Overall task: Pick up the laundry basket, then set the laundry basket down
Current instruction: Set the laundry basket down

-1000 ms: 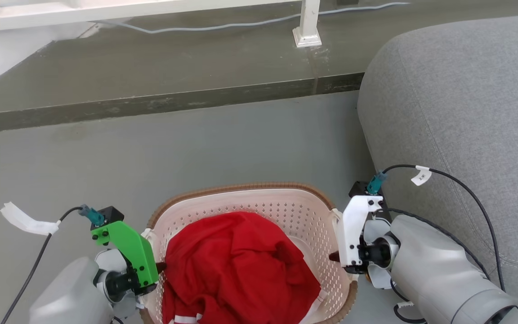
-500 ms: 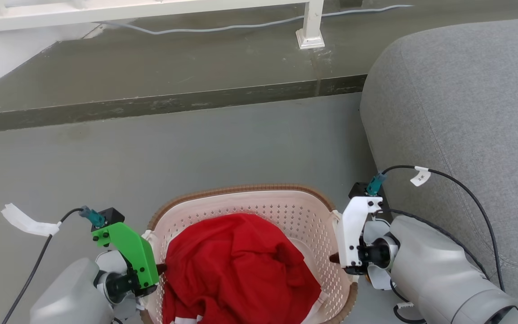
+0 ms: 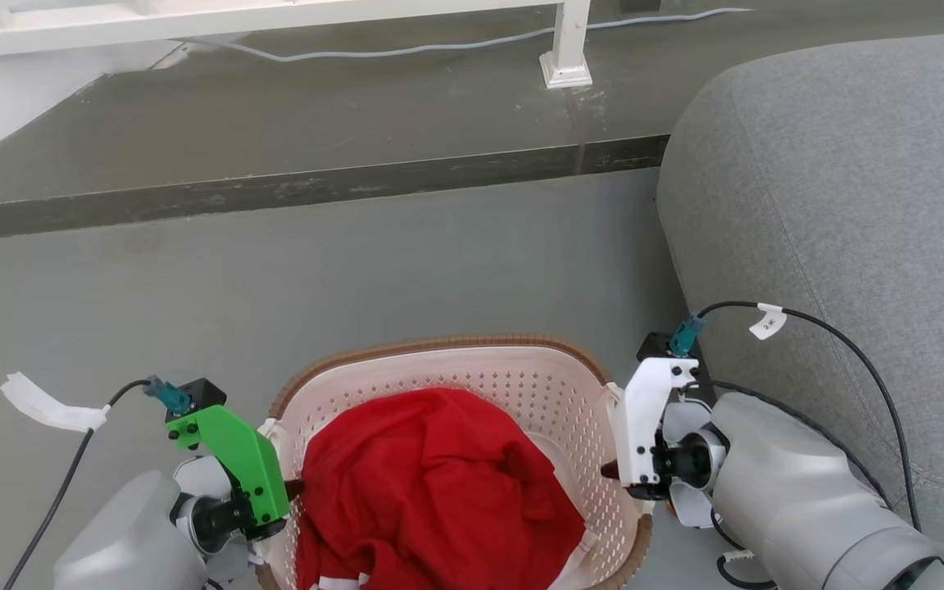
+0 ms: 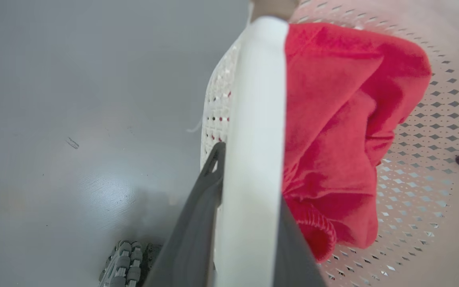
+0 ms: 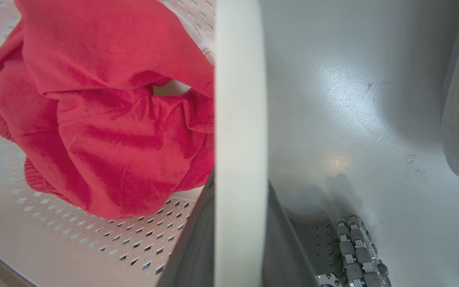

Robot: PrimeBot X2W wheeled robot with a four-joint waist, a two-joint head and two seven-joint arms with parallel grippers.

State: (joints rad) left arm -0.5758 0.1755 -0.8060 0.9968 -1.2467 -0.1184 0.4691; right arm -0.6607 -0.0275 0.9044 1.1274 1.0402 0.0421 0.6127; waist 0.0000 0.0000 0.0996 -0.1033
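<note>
**Location.** The small cream-white perforated plastic laundry basket with a brown woven-look rim point(image 3: 439, 342) is low and central in the head view. It lies between your two arms, over the smooth grey floor point(image 3: 357, 270), with the grey fabric sofa point(image 3: 832, 205) just to its right. Whether its base is clear of the floor cannot be settled from these views.

**Grip.** The left gripper point(image 3: 292, 489) has its two dark fingers closed across the left white loop handle point(image 4: 253, 99), one finger on each face of the band. The right gripper point(image 3: 607, 469) is clamped the same way on the right white loop handle point(image 5: 239, 99). Both holds look square to the bands.

**Load.** The basket holds a crumpled red cloth garment point(image 3: 431, 483), heaped toward the near side.

**Handling, as judged.**
- Expect a light load: thin plastic plus one soft garment.
- The shell should be fairly stiff, but the perforated walls may flex.
- The loop handles may swivel or bow under uneven pull.
- The plastic bands are smooth, so a slack pinch could slide along them.
- The two side handles are the right places to hold.
- Keep both wrists level and moving together so the basket does not tip and spill the cloth.
- Watch the clearance to the sofa on the right.
</note>
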